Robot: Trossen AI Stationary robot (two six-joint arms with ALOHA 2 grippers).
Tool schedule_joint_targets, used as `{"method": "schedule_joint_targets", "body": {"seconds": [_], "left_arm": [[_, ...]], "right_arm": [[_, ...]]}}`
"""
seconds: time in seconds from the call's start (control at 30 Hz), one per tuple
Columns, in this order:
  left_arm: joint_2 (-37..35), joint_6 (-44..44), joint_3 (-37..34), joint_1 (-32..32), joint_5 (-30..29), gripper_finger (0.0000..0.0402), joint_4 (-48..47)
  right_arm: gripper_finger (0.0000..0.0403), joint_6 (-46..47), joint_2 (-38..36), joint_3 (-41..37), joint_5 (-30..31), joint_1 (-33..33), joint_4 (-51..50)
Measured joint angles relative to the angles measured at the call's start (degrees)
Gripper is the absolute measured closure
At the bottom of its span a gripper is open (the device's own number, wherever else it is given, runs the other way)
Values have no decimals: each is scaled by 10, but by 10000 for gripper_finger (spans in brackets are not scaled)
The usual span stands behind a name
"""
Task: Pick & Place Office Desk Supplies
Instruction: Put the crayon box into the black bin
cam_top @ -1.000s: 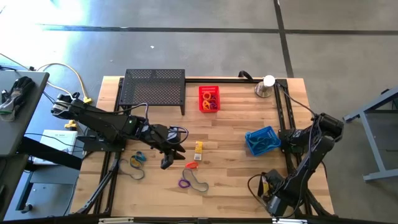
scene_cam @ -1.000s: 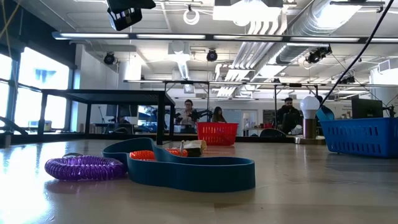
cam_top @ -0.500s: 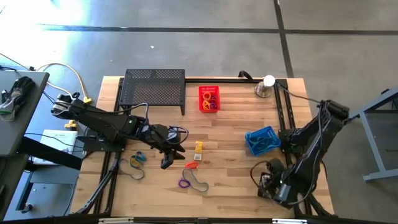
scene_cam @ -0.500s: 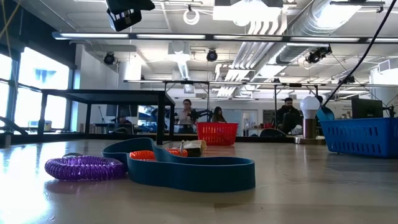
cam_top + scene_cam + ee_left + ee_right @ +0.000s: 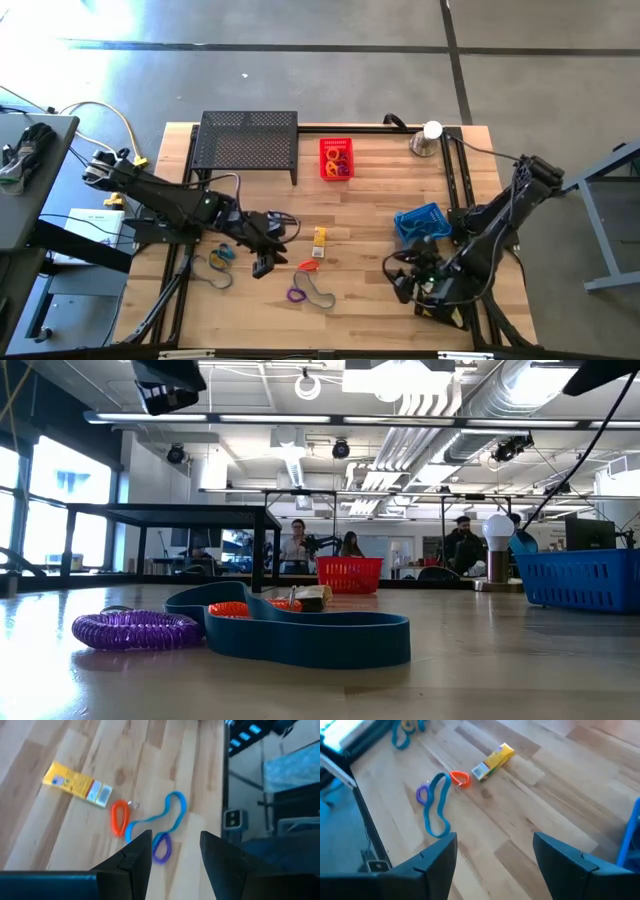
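Observation:
A yellow-and-white box (image 5: pixel 319 240), an orange loop (image 5: pixel 308 266), a purple loop (image 5: pixel 296 294) and a blue band (image 5: pixel 320 292) lie flat on the wooden table near its front middle. My left gripper (image 5: pixel 265 263) hovers open just left of them; in its wrist view (image 5: pixel 175 855) the purple loop (image 5: pixel 161 846) and blue band (image 5: pixel 160 817) lie beyond the fingertips. My right gripper (image 5: pixel 400 285) hangs open to their right, above the table, and looks across at them (image 5: pixel 495 855). A second blue band with a yellow loop (image 5: pixel 218 262) lies farther left.
A red basket (image 5: pixel 336 158) with coloured loops stands at the back middle, beside a black mesh shelf (image 5: pixel 248 145). A blue basket (image 5: pixel 420 225) stands at the right, near my right arm. A silver dome with a white ball (image 5: pixel 428 138) sits at the back right.
My right gripper has risen from the near right corner and swung toward the table's left, turning about as it went, so that it now points toward the loops. The things on the table have stayed where they were.

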Motion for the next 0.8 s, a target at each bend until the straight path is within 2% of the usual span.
{"method": "schedule_joint_targets", "body": {"seconds": [0.13,0.33,0.6,0.8], "left_arm": [[0,-45,0,5,-48,241,-35],[10,-60,0,17,-67,232,-41],[86,-35,0,42,-92,157,-28],[160,-126,0,82,-129,129,-8]], "right_arm": [[155,-58,8,0,-31,-30,25],[156,-89,9,0,-54,-66,40],[156,-96,9,0,-55,-85,45],[156,-97,9,0,-30,-106,58]]}}
